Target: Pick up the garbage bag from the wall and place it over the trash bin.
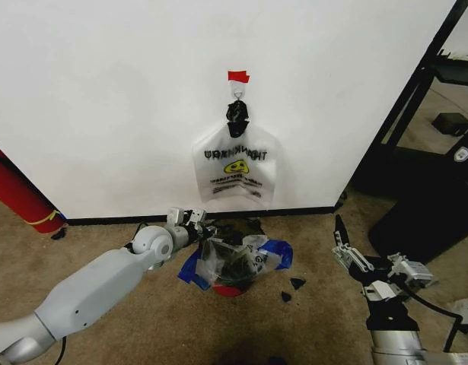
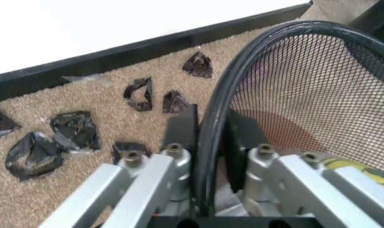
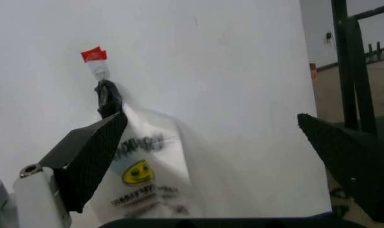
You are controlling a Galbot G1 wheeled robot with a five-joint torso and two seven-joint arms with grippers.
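Note:
The garbage bag (image 1: 241, 258), clear plastic with blue tape patches, lies crumpled over the trash bin (image 1: 230, 290) on the carpet below the wall (image 1: 104, 99). My left gripper (image 1: 192, 219) is at the bin's far left edge. In the left wrist view its fingers (image 2: 182, 128) straddle the bin's black rim (image 2: 261, 52), with the left gripper (image 2: 212, 130) shut on it. My right gripper (image 1: 348, 251) stands open to the right of the bin, pointing up at the wall, holding nothing. A second smiley bag (image 1: 235, 171) with black handles hangs from the hook (image 1: 237, 90) under red tape (image 1: 238, 76).
A red cylinder (image 1: 20, 194) leans at the wall on the left. Black scraps (image 1: 291, 289) lie on the carpet near the bin and along the baseboard (image 2: 116, 57). A black stand (image 1: 416, 175) fills the right side.

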